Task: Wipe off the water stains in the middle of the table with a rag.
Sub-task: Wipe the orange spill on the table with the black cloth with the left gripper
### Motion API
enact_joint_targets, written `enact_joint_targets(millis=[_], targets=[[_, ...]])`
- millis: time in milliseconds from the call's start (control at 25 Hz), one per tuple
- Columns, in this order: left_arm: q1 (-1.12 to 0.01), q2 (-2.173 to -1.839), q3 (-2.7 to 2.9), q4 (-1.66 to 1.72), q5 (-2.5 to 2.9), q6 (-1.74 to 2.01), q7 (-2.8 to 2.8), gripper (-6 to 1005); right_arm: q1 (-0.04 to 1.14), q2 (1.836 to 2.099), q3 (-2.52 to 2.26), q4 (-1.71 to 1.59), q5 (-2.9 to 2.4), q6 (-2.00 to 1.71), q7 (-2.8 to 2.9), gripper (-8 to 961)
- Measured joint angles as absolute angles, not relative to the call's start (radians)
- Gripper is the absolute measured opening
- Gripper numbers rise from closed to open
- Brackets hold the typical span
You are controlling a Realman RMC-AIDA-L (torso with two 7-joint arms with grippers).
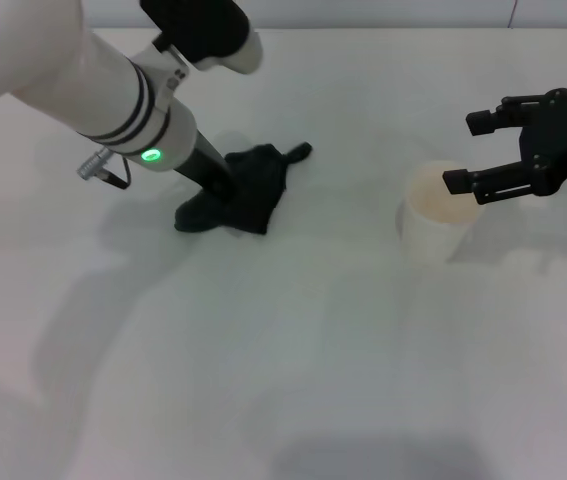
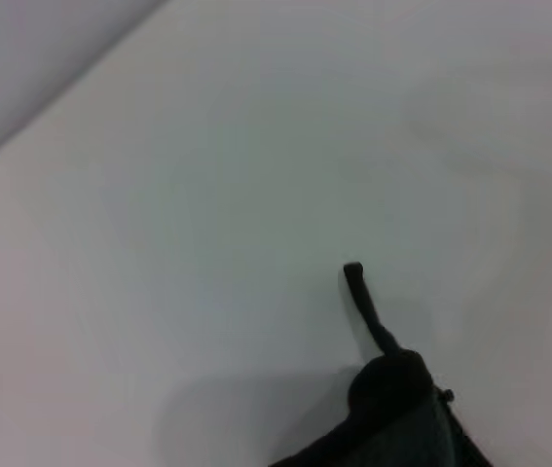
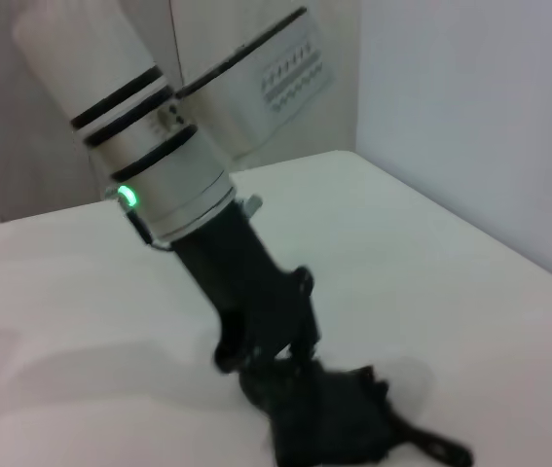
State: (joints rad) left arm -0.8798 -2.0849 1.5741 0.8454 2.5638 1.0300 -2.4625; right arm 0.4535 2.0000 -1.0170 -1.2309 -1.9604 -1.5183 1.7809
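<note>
The dark rag lies bunched on the white table, left of the middle, with a thin pointed corner sticking out to the right. My left gripper is down on the rag's left edge and shut on it. The right wrist view shows the gripper with its fingers sunk into the rag. The left wrist view shows the rag's corner. No orange-brown water stain shows in any view. My right gripper is open and empty, hovering just right of and above the paper cup.
A white paper cup stands upright on the table right of the middle, just under my right gripper's lower finger. The table's far edge runs along the top of the head view.
</note>
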Motion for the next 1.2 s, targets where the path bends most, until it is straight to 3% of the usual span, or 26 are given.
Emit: enact_joint_targets(millis=[520,1200], targets=[[-0.829,-2.086,1.682,0.982,2.56,1.124,-2.443,75,0.458,2.001,-0.985,-1.226,-1.96,-1.521,1.781,845],[-0.916,-2.08,1.451,0.989,2.678,1.414,-2.684,93,0.467,1.997,-0.983,-1.229,-1.96,-1.522,1.782,845]])
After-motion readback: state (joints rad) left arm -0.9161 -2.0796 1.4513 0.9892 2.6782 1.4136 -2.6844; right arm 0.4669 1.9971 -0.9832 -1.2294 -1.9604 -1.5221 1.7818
